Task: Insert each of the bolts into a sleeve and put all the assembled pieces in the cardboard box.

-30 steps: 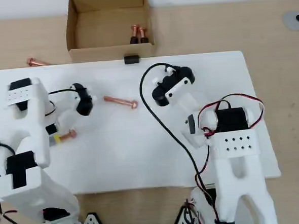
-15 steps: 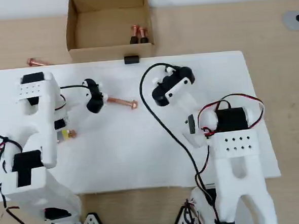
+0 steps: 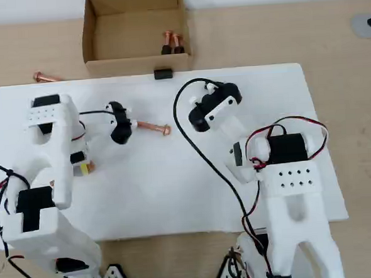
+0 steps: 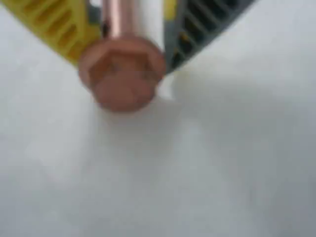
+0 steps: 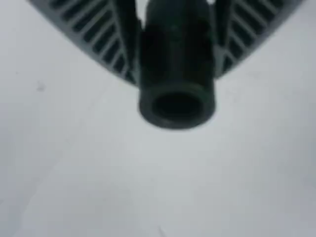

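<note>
My left gripper [image 3: 129,123] clasps the bolt [image 3: 151,126] by its shank, seemingly just above the white mat [image 3: 176,190]. Its long axis runs head-first toward my right gripper [image 3: 195,118], which holds the sleeve [image 5: 177,74], bore outward.

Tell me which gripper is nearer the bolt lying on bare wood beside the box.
Left. The left gripper is over the mat, a short way from the bolt; the right gripper, holding a sleeve, is farther across, beyond the left one.
</note>
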`<action>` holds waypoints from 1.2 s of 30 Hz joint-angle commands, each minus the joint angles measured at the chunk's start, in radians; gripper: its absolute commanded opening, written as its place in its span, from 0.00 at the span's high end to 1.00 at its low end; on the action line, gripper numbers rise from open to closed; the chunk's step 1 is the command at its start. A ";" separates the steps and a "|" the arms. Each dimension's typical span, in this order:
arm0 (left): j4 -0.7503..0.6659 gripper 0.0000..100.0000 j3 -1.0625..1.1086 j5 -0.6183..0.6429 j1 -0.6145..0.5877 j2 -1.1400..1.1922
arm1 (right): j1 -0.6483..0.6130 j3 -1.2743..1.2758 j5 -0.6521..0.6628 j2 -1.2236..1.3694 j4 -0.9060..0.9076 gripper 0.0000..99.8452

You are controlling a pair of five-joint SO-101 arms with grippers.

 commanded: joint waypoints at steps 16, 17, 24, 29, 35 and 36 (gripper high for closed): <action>-0.071 0.99 0.041 -0.354 0.009 -0.030 | -0.007 -0.010 -0.006 -0.041 -0.008 0.96; -0.064 0.99 0.025 -0.345 0.009 -0.030 | -0.007 -0.010 -0.006 -0.041 -0.008 0.96; 0.127 0.99 -0.281 -0.144 0.034 -0.030 | -0.007 -0.010 -0.006 -0.042 -0.014 0.96; 0.230 0.99 -0.559 0.051 0.064 -0.030 | -0.013 -0.048 -0.006 -0.042 -0.017 0.96; 0.325 0.99 -0.918 0.500 0.127 -0.030 | -0.024 -0.168 0.003 -0.039 -0.048 0.96; 0.333 0.99 -0.985 0.611 0.132 -0.030 | -0.039 -0.186 0.003 -0.039 -0.069 0.96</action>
